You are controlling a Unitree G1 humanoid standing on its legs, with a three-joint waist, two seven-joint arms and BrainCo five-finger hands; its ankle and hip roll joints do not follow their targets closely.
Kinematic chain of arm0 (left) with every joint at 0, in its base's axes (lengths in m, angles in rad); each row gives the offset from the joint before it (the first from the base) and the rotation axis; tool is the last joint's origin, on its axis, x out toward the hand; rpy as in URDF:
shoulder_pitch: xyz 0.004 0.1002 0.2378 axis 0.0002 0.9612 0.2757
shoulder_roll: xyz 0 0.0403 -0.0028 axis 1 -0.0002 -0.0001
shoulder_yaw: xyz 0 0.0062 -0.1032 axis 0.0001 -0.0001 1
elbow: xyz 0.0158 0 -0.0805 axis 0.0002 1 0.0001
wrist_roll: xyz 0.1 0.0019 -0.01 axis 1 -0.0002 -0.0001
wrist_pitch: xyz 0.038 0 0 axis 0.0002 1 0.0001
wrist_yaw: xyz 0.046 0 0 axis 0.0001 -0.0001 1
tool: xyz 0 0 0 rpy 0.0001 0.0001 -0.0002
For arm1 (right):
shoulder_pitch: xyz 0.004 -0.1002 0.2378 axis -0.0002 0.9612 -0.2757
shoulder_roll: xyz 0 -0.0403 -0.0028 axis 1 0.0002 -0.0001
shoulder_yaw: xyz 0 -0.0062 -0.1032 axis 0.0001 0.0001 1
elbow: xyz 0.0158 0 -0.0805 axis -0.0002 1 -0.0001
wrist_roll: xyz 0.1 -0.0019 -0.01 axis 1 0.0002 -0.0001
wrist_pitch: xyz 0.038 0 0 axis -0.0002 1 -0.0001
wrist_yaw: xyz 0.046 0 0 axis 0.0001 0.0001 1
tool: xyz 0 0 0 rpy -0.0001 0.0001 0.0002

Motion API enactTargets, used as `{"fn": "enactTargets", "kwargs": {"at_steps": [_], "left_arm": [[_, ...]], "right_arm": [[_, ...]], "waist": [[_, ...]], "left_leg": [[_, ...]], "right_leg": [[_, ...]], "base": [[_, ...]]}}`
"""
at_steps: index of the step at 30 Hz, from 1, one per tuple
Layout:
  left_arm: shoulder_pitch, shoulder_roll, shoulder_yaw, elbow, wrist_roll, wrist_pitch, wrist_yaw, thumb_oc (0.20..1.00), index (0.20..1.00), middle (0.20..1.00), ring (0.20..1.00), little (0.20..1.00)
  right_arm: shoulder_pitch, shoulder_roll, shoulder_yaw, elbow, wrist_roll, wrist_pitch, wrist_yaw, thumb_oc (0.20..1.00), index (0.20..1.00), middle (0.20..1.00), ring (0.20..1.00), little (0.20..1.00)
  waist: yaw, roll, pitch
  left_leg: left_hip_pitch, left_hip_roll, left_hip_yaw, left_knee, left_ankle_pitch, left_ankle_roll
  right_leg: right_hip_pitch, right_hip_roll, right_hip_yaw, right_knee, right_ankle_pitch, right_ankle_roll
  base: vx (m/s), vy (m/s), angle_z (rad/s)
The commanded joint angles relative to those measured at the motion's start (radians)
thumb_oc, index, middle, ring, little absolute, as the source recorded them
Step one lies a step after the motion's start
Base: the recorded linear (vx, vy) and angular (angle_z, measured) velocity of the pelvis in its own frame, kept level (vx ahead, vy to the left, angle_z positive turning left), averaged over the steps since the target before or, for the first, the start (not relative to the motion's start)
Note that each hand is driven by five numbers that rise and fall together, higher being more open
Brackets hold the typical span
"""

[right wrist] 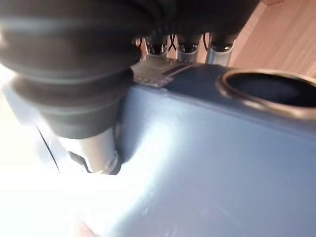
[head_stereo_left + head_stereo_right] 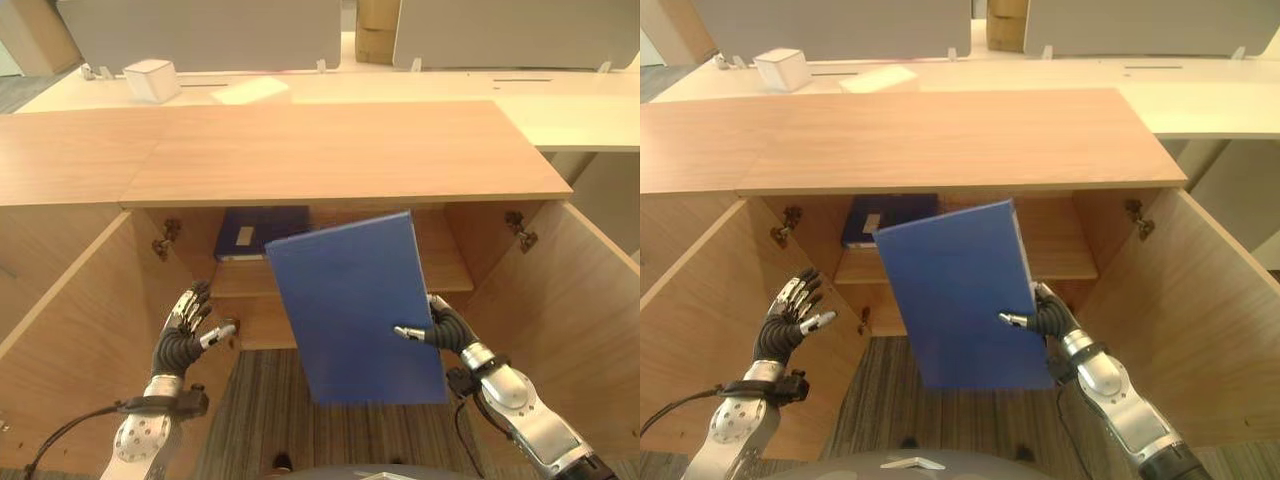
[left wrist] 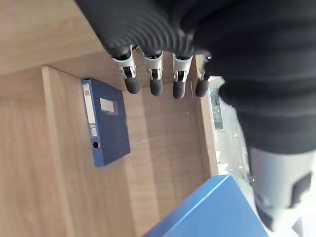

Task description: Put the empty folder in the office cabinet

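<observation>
Office setting: pale desks (image 2: 560,120) with grey divider panels run across the back, a small white box (image 2: 152,79) on the far desk, striped carpet (image 2: 260,420) below. In front stands a wood office cabinet (image 2: 330,150) with both doors swung wide; its inner shelf (image 2: 440,270) already carries one dark blue box file (image 2: 250,232) lying flat at the left rear. The folder (image 2: 355,310) is a blue rigid box-type file, held up in front of the cabinet opening, tilted, its broad face toward the head camera and its upper edge above the shelf. Right hand (image 2: 440,328) grips it at the right edge, thumb on the near face and fingers wrapped round the spine side; the right wrist view shows the spine with its finger hole close by the fingers. Left hand (image 2: 185,330) is raised at the left beside the open left door, fingers straight and spread, holding nothing and well apart from the folder. Judgement: empty, so light; stiff board, will not flex or sag; smooth cover, possibly slippery under a one-edge pinch, so the free left corner may swing. Best hold looks like the spine edge, with the left hand supporting the opposite edge. Free shelf space lies to the right of the stored file.
</observation>
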State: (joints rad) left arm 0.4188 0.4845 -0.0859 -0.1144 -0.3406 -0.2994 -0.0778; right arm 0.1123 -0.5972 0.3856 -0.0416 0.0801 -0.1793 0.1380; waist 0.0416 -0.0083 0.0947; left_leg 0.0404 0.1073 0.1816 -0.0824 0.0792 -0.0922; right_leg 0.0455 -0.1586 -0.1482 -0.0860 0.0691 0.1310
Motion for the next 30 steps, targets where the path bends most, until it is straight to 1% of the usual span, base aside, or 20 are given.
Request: {"fn": "enactTargets", "kwargs": {"at_steps": [1, 2, 3, 5, 6, 8, 10, 12, 14, 15, 18, 21, 24, 25, 26, 28, 30], "left_arm": [[-0.112, 0.087, -0.026, 0.008, 0.089, -0.118, 0.074, 1.0, 1.0, 1.0, 1.0, 1.0], [-0.119, 0.098, -0.041, 0.017, 0.095, -0.125, 0.088, 1.0, 1.0, 1.0, 1.0, 1.0], [-0.119, 0.098, -0.041, 0.017, 0.095, -0.125, 0.088, 1.0, 1.0, 1.0, 1.0, 1.0], [-0.135, 0.124, -0.072, 0.033, 0.109, -0.133, 0.107, 1.0, 1.0, 1.0, 1.0, 1.0], [-0.143, 0.149, -0.103, 0.053, 0.121, -0.137, 0.121, 1.0, 1.0, 1.0, 1.0, 1.0], [-0.159, 0.165, -0.15, 0.108, 0.148, -0.142, 0.153, 1.0, 1.0, 1.0, 1.0, 1.0], [-0.163, 0.163, -0.152, 0.114, 0.15, -0.145, 0.155, 1.0, 1.0, 1.0, 1.0, 1.0], [-0.169, 0.16, -0.181, 0.181, 0.166, -0.144, 0.176, 1.0, 1.0, 1.0, 1.0, 1.0], [-0.176, 0.149, -0.187, 0.214, 0.156, -0.141, 0.181, 1.0, 1.0, 1.0, 1.0, 1.0], [-0.183, 0.131, -0.194, 0.272, 0.16, -0.134, 0.188, 1.0, 1.0, 1.0, 1.0, 1.0], [-0.207, 0.109, -0.209, 0.365, 0.192, -0.124, 0.194, 1.0, 1.0, 1.0, 1.0, 1.0], [-0.214, 0.071, -0.197, 0.48, 0.15, -0.099, 0.164, 1.0, 1.0, 1.0, 1.0, 1.0], [-0.214, 0.059, -0.195, 0.52, 0.147, -0.093, 0.157, 1.0, 1.0, 1.0, 1.0, 1.0], [-0.216, 0.039, -0.205, 0.633, 0.176, -0.071, 0.155, 1.0, 1.0, 1.0, 1.0, 1.0], [-0.237, 0.022, -0.221, 0.726, 0.204, -0.058, 0.158, 1.0, 1.0, 1.0, 1.0, 1.0], [-0.267, 0.005, -0.239, 0.822, 0.228, -0.04, 0.161, 1.0, 1.0, 1.0, 1.0, 1.0], [-0.292, -0.001, -0.267, 0.878, 0.242, -0.035, 0.154, 1.0, 1.0, 1.0, 1.0, 1.0]], "right_arm": [[-0.169, -0.023, -0.002, -0.085, -0.076, -0.146, -0.08, 0.2, 0.2, 0.2, 0.2, 0.2], [-0.178, -0.034, 0.006, -0.078, -0.088, -0.15, -0.094, 0.2, 0.2, 0.2, 0.2, 0.2], [-0.178, -0.034, 0.006, -0.078, -0.088, -0.15, -0.094, 0.2, 0.2, 0.2, 0.2, 0.2], [-0.193, -0.053, 0.028, -0.061, -0.105, -0.152, -0.112, 0.2, 0.2, 0.2, 0.2, 0.2], [-0.206, -0.066, 0.052, -0.038, -0.116, -0.152, -0.127, 0.2, 0.2, 0.2, 0.2, 0.2], [-0.231, -0.08, 0.09, 0.007, -0.153, -0.153, -0.161, 0.2, 0.2, 0.2, 0.2, 0.2], [-0.235, -0.079, 0.092, 0.012, -0.156, -0.155, -0.165, 0.2, 0.2, 0.2, 0.2, 0.2], [-0.268, -0.078, 0.117, 0.067, -0.183, -0.152, -0.2, 0.2, 0.2, 0.2, 0.2, 0.2], [-0.281, -0.073, 0.12, 0.09, -0.187, -0.149, -0.214, 0.2, 0.2, 0.2, 0.2, 0.2], [-0.301, -0.06, 0.125, 0.129, -0.191, -0.14, -0.228, 0.2, 0.2, 0.2, 0.2, 0.2], [-0.342, -0.023, 0.122, 0.209, -0.171, -0.133, -0.248, 0.2, 0.2, 0.2, 0.2, 0.2], [-0.395, 0.002, 0.097, 0.246, -0.147, -0.123, -0.265, 0.2, 0.2, 0.2, 0.2, 0.2], [-0.415, 0.012, 0.09, 0.266, -0.138, -0.119, -0.269, 0.2, 0.2, 0.2, 0.2, 0.2], [-0.479, 0.051, 0.071, 0.331, -0.104, -0.11, -0.286, 0.2, 0.2, 0.2, 0.2, 0.2], [-0.555, 0.101, 0.054, 0.419, -0.038, -0.104, -0.309, 0.2, 0.2, 0.2, 0.2, 0.2], [-0.632, 0.141, 0.035, 0.512, 0.031, -0.093, -0.333, 0.2, 0.2, 0.2, 0.2, 0.2], [-0.722, 0.154, 0.0, 0.622, 0.099, -0.087, -0.36, 0.2, 0.2, 0.2, 0.2, 0.2]], "waist": [[0.018, -0.027, 0.061], [0.018, -0.024, 0.084], [0.018, -0.024, 0.084], [0.019, -0.021, 0.124], [0.021, -0.016, 0.158], [0.026, -0.011, 0.197], [0.025, -0.011, 0.193], [0.029, -0.004, 0.22], [0.03, -0.001, 0.226], [0.032, 0.004, 0.24], [0.038, 0.011, 0.256], [0.047, 0.016, 0.264], [0.053, 0.017, 0.264], [0.065, 0.017, 0.264], [0.081, 0.017, 0.268], [0.095, 0.012, 0.275], [0.109, 0.011, 0.279]], "left_leg": [[0.009, 0.062, -0.039, -0.003, -0.068, -0.028], [-0.011, 0.061, -0.042, -0.001, -0.06, -0.028], [-0.011, 0.061, -0.042, -0.001, -0.06, -0.028], [-0.053, 0.061, -0.046, 0.006, -0.043, -0.029], [-0.089, 0.062, -0.052, 0.012, -0.029, -0.03], [-0.153, 0.063, -0.06, 0.031, -0.012, -0.031], [-0.161, 0.062, -0.061, 0.035, -0.013, -0.031], [-0.214, 0.061, -0.068, 0.051, -0.002, -0.032], [-0.23, 0.06, -0.071, 0.057, 0.0, -0.032], [-0.255, 0.061, -0.077, 0.062, 0.004, -0.033], [-0.28, 0.058, -0.084, 0.074, 0.004, -0.033], [-0.294, 0.052, -0.09, 0.084, 0.0, -0.03], [-0.297, 0.049, -0.093, 0.088, -0.003, -0.029], [-0.304, 0.042, -0.093, 0.101, -0.012, -0.025], [-0.321, 0.028, -0.095, 0.128, -0.026, -0.019], [-0.353, 0.01, -0.097, 0.167, -0.044, -0.012], [-0.396, -0.015, -0.101, 0.218, -0.071, 0.0]], "right_leg": [[-0.045, -0.114, -0.004, 0.021, 0.033, 0.082], [-0.068, -0.113, 0.0, 0.027, 0.036, 0.083], [-0.068, -0.113, 0.0, 0.027, 0.036, 0.083], [-0.109, -0.115, 0.004, 0.038, 0.047, 0.085], [-0.144, -0.117, 0.006, 0.047, 0.056, 0.085], [-0.2, -0.121, 0.005, 0.063, 0.066, 0.085], [-0.207, -0.122, 0.005, 0.065, 0.066, 0.085], [-0.247, -0.128, 0.006, 0.072, 0.073, 0.085], [-0.262, -0.132, 0.006, 0.077, 0.075, 0.083], [-0.28, -0.137, 0.007, 0.08, 0.076, 0.082], [-0.295, -0.142, 0.003, 0.081, 0.079, 0.081], [-0.3, -0.144, 0.002, 0.079, 0.084, 0.08], [-0.298, -0.146, 0.002, 0.076, 0.086, 0.08], [-0.296, -0.149, 0.003, 0.07, 0.091, 0.081], [-0.297, -0.156, 0.004, 0.066, 0.098, 0.083], [-0.304, -0.166, 0.008, 0.061, 0.108, 0.085], [-0.316, -0.182, 0.012, 0.058, 0.118, 0.091]], "base": [[-0.22, -0.016, 0.07], [-0.16, -0.009, 0.04], [-0.19, -0.003, 0.07], [-0.22, -0.013, -0.01], [-0.25, -0.026, -0.02], [-0.2, -0.024, -0.02], [-0.06, -0.007, 0.04], [-0.11, -0.005, 0.05], [-0.08, -0.001, 0.01], [-0.07, -0.009, 0.04], [-0.05, -0.005, 0.05], [-0.01, 0.002, 0.04], [0.0, 0.017, 0.0], [0.0, 0.089, 0.02], [-0.02, 0.123, -0.02], [-0.03, 0.103, -0.03], [-0.02, 0.135, 0.04]]}}
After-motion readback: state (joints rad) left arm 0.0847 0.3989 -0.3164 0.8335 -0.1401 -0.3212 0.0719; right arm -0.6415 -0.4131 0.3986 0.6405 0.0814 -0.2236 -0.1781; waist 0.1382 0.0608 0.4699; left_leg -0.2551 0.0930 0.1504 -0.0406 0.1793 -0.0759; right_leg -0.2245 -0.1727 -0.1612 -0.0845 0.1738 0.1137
